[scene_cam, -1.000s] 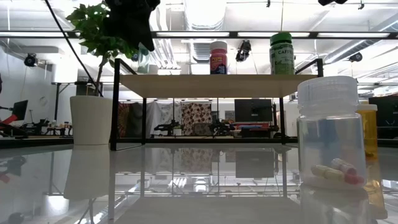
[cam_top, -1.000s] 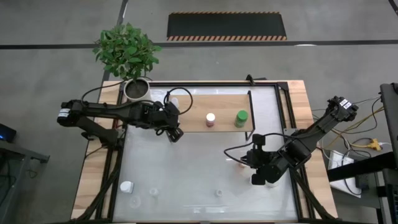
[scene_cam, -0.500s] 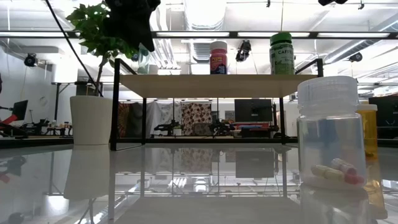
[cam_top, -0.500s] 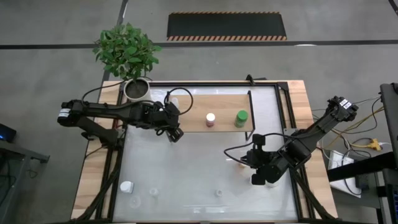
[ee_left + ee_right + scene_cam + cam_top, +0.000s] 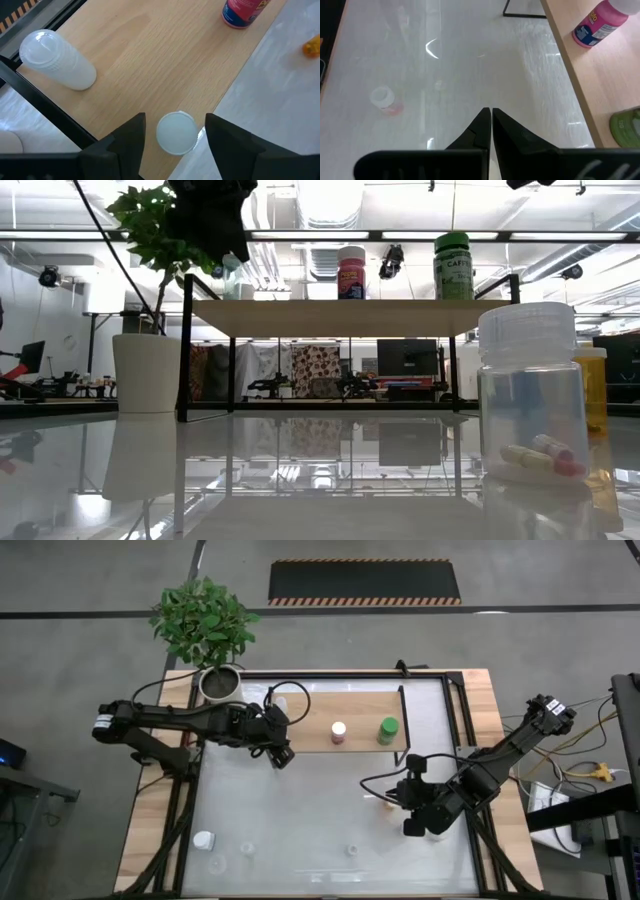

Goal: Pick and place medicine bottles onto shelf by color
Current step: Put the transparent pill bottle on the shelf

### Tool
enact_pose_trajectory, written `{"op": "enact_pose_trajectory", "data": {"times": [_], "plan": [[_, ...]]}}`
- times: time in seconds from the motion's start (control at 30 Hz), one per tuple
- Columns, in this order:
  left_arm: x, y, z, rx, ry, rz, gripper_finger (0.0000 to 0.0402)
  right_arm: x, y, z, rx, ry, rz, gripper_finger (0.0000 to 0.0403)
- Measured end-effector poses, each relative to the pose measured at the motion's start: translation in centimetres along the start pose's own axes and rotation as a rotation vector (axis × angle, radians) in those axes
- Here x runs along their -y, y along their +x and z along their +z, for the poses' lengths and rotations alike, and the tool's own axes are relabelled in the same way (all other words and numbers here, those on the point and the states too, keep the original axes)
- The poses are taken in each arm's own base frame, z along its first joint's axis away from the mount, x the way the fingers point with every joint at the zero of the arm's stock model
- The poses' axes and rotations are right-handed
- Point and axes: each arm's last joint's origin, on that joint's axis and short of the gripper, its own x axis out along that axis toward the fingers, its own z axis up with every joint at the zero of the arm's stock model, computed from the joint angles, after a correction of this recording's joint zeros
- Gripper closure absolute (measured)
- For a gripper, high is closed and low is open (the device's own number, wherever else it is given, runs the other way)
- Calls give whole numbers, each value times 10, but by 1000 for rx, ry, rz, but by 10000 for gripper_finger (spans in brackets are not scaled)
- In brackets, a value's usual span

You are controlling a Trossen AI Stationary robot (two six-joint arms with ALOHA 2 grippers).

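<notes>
Left wrist view shows my left gripper (image 5: 174,137) with its fingers spread apart and a small white-capped bottle (image 5: 176,132) standing between them on the near edge of the shelf (image 5: 145,65). Neither finger seems to touch it. I judge that I have just let it go, so this bottle counts as placed, at the shelf's left end, near another white bottle (image 5: 57,60) farther along the board.

Compared with a second ago, the change is small. From the low view, the dark mass of my left gripper (image 5: 212,215) hangs in the same place above the shelf's left corner, but the little clear bottle under it (image 5: 232,280) shows a bit more plainly, which fits the fingers having parted. From above, both arms look unmoved.

The pink bottle (image 5: 339,731) and the green-capped bottle (image 5: 387,729) stand on the shelf as before. My right gripper (image 5: 487,127) waits over the glass table (image 5: 300,810), fingers pressed together and holding nothing. Several bottles are left on the table: a clear jar (image 5: 527,405) close to the low camera, an orange one (image 5: 592,385) behind it, and small ones along the near edge (image 5: 204,840).
</notes>
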Motion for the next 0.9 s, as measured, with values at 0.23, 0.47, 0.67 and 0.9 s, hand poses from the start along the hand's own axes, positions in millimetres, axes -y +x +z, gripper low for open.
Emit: {"op": "enact_pose_trajectory", "data": {"times": [0.23,0.47,0.67,0.9], "plan": [[-2,-6,2,-2,2,-1,212,0,0,2,21,10,-6,394],[-7,-35,15,86,6,-62,212,-5,1,5,30,68,89,390],[-5,-58,25,223,12,-148,212,-20,15,6,-4,60,162,323],[25,-74,26,412,113,-323,212,-49,53,1,-35,-28,182,200]]}}
